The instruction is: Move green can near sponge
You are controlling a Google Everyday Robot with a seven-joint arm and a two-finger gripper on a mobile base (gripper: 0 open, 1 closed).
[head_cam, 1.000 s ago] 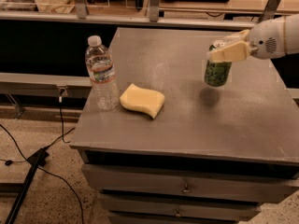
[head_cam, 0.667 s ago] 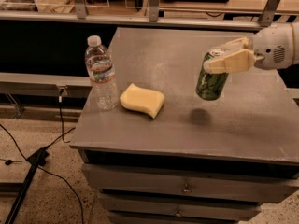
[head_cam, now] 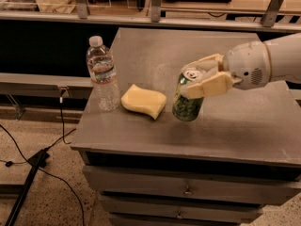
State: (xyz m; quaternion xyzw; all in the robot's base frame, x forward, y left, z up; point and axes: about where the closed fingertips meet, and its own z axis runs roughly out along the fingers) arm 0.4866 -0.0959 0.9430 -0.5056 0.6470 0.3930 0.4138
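The green can [head_cam: 188, 102] with its silver pull-tab top is held tilted just above the grey tabletop [head_cam: 244, 121]. My gripper [head_cam: 201, 76] is shut on the can's upper part, one finger on each side, reaching in from the right. The pale yellow wavy sponge [head_cam: 143, 100] lies flat on the table, a short gap to the left of the can.
A clear plastic water bottle [head_cam: 102, 74] stands upright left of the sponge near the table's left edge. Drawers [head_cam: 188, 189] sit below the table front. A cable [head_cam: 33, 159] runs over the floor at the left. Shelving stands behind the table.
My gripper has carried the green can left and toward the front of the table, from the right side to just beside the sponge. The sponge and bottle have not moved.
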